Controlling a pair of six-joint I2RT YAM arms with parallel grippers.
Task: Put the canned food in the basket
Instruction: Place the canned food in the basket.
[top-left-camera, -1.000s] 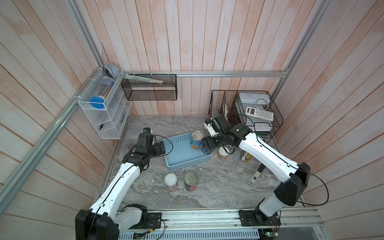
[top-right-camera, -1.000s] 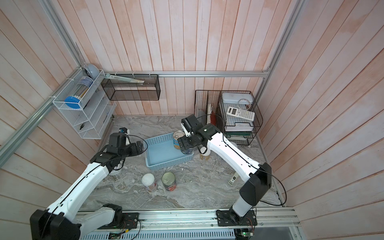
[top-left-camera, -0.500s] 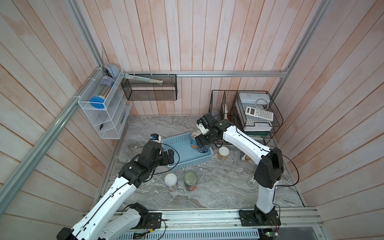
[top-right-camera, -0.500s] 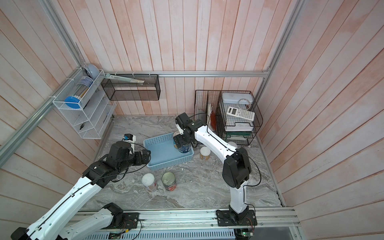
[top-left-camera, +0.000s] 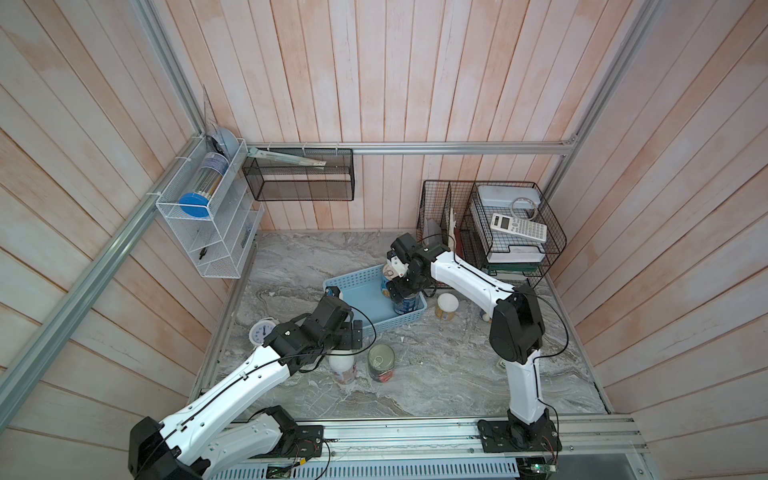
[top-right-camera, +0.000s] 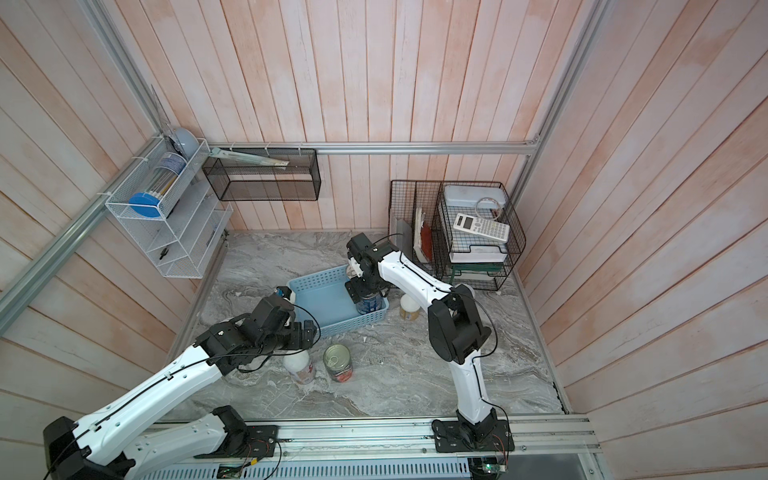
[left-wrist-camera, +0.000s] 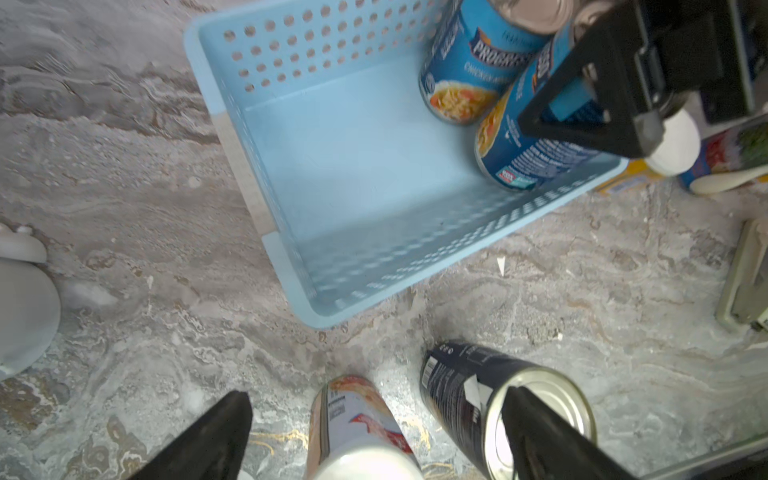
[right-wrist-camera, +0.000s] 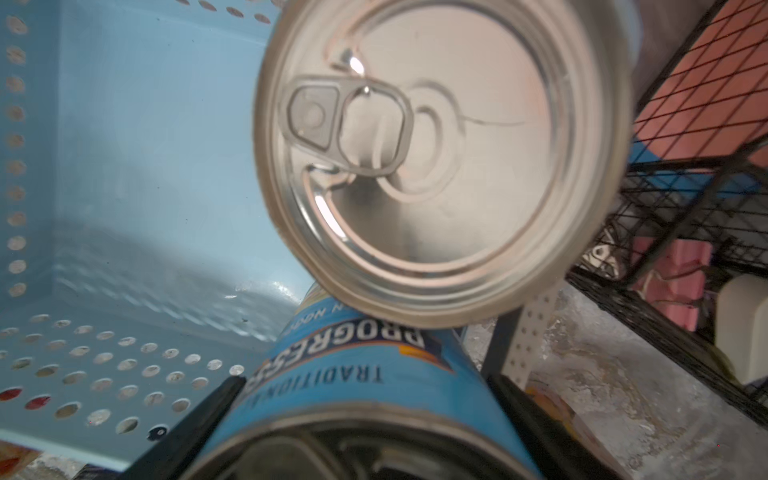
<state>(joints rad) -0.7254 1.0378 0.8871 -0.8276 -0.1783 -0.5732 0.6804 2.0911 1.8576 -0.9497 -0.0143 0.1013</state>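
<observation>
Canned food (top-left-camera: 403, 306): two blue cans (left-wrist-camera: 469, 70) in basket (left-wrist-camera: 353, 166), one gripped by right pincer (right-wrist-camera: 357, 424); left pincer (left-wrist-camera: 374, 436) open.

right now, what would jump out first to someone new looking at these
The right gripper is clamped on a blue can inside the light-blue basket, beside a second blue can. Then the left gripper, open wide above a white-lidded can and a red-labelled can standing on the table just outside the basket.

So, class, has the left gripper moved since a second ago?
Yes. The left gripper has left the basket's short end and come toward the front rail, now open above the white-lidded can.
</observation>
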